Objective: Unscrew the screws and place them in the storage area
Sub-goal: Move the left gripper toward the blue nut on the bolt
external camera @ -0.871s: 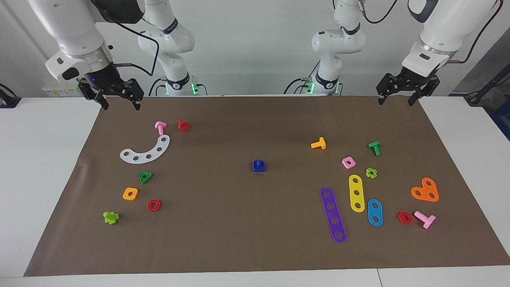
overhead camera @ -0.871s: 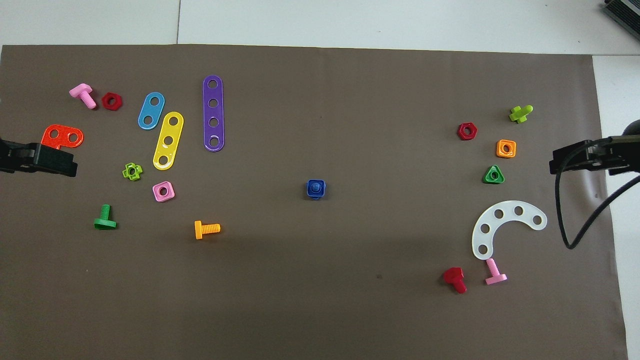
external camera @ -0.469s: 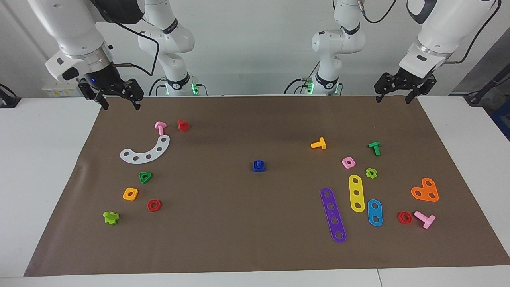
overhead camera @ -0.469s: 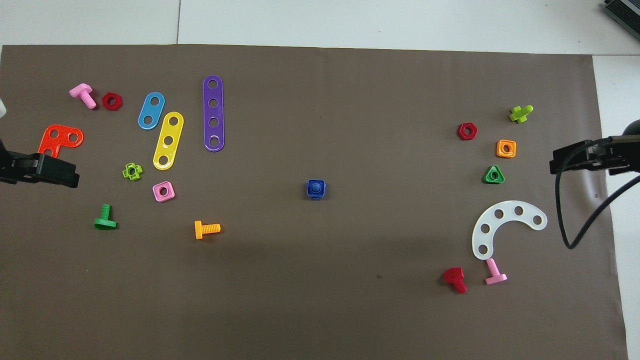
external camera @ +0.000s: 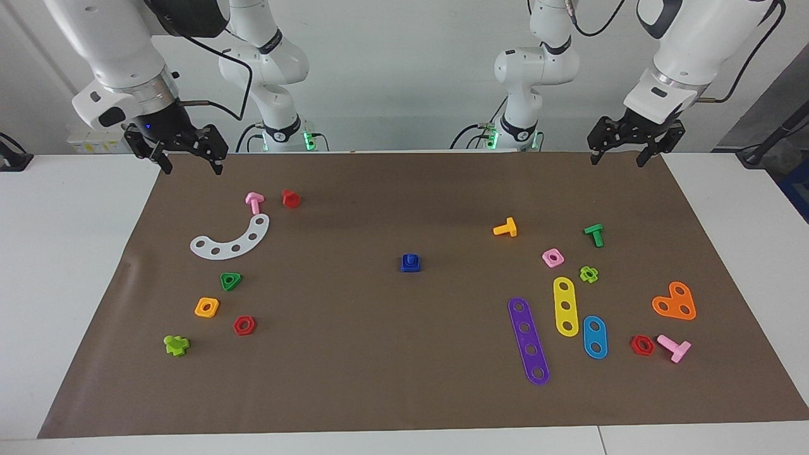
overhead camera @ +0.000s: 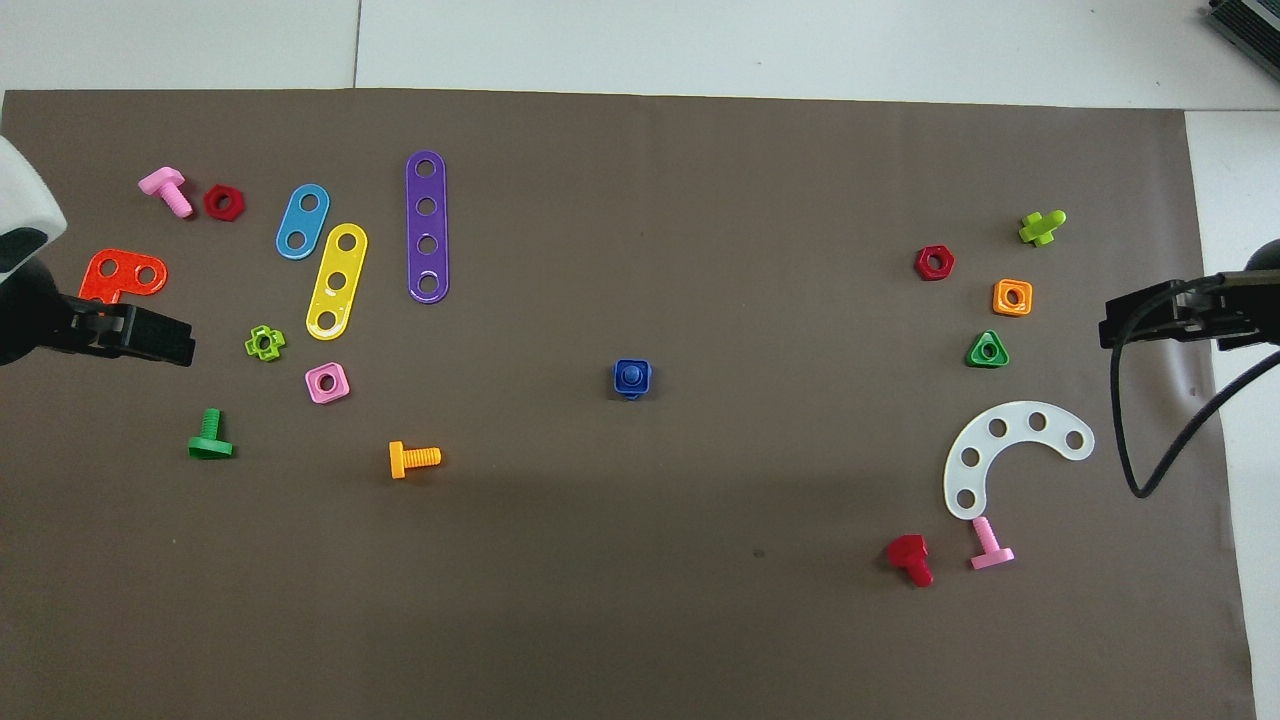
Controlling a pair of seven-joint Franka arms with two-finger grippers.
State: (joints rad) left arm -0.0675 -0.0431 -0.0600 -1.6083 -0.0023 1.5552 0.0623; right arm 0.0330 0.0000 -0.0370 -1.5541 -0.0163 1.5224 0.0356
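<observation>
The blue screw [external camera: 410, 263], a bolt sitting in its blue square nut, stands alone in the middle of the brown paper; it also shows in the overhead view [overhead camera: 631, 379]. The storage area is the bare paper by the groups of parts at the left arm's end [external camera: 632, 253] and the right arm's end [external camera: 170, 278]. My left gripper [external camera: 617, 159] is open and empty, up in the air over the paper at the left arm's end, and shows in the overhead view [overhead camera: 170, 343]. My right gripper [external camera: 193, 169] is open and empty, waiting over the paper's edge at its own end [overhead camera: 1120, 322].
At the left arm's end lie an orange bolt [external camera: 505, 228], green bolt [external camera: 594, 234], pink square nut [external camera: 552, 257], purple strip [external camera: 529, 340], yellow strip [external camera: 565, 306] and orange plate [external camera: 674, 302]. At the right arm's end lie a white curved strip [external camera: 231, 241], red bolt [external camera: 291, 198] and pink bolt [external camera: 254, 202].
My left gripper has moved inward over the paper, toward the middle of the table. The right gripper and all the parts have stayed still.
</observation>
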